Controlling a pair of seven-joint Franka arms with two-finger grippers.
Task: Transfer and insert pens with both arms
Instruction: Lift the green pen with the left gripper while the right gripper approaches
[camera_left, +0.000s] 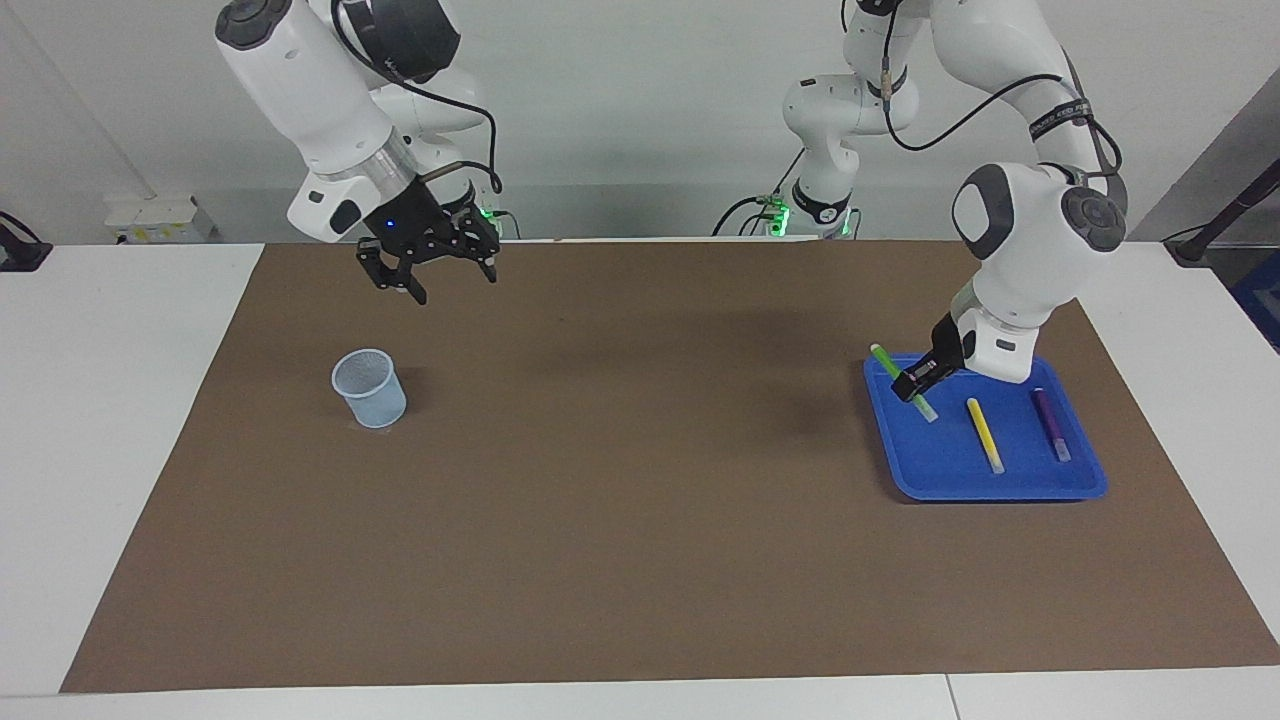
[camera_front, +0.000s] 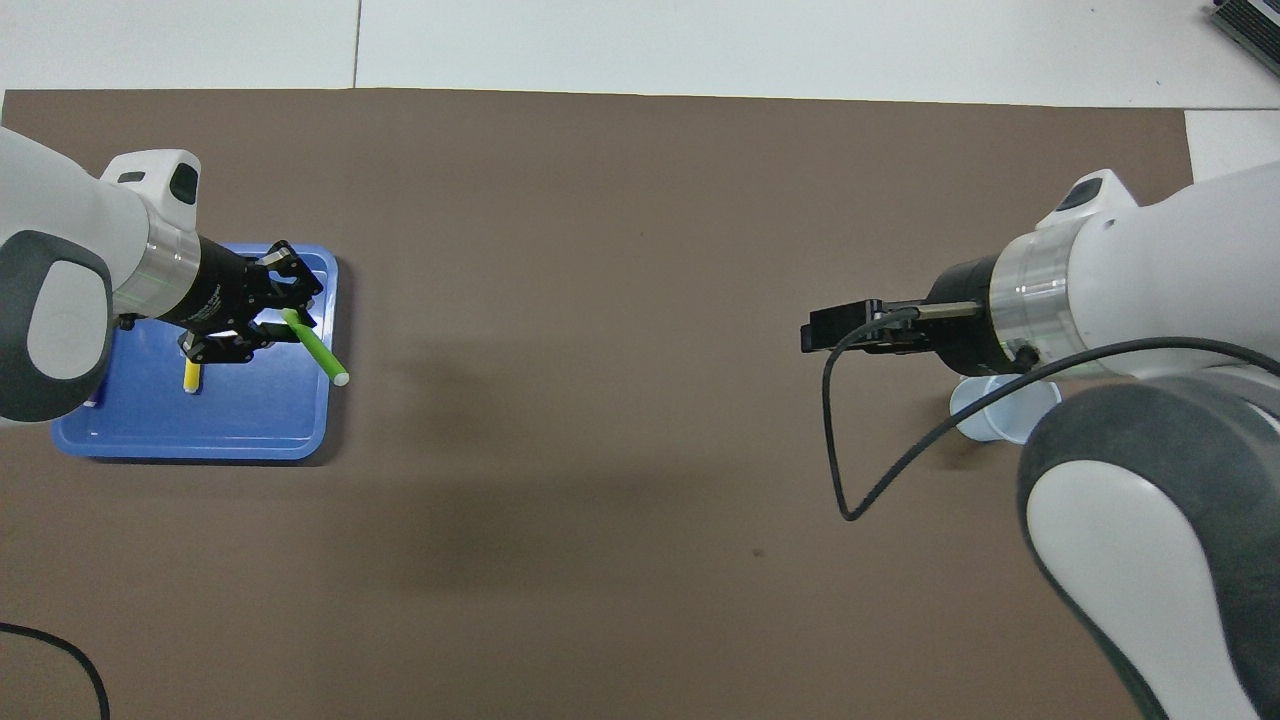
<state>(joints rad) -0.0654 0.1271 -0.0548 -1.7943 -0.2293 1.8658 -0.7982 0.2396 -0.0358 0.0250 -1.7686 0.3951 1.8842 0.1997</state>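
Observation:
A blue tray (camera_left: 1000, 488) sits at the left arm's end of the table and holds two pens. My left gripper (camera_left: 917, 381) is up above the tray and shut on the green pen (camera_left: 928, 410). The pen is tilted, with one end over the tray's rim. It also shows in the overhead view (camera_front: 318, 350), sticking out of the left gripper (camera_front: 275, 315). The yellow pen (camera_left: 984, 435) and the purple pen (camera_left: 1051, 424) lie flat in the tray. My right gripper (camera_left: 432, 278) is open and empty, in the air above the mat by the cup.
A pale blue cup (camera_left: 370, 388) stands upright on the brown mat (camera_left: 640, 520) at the right arm's end. In the overhead view the right arm partly hides the cup (camera_front: 985, 415). A black cable (camera_front: 835, 450) loops from the right wrist.

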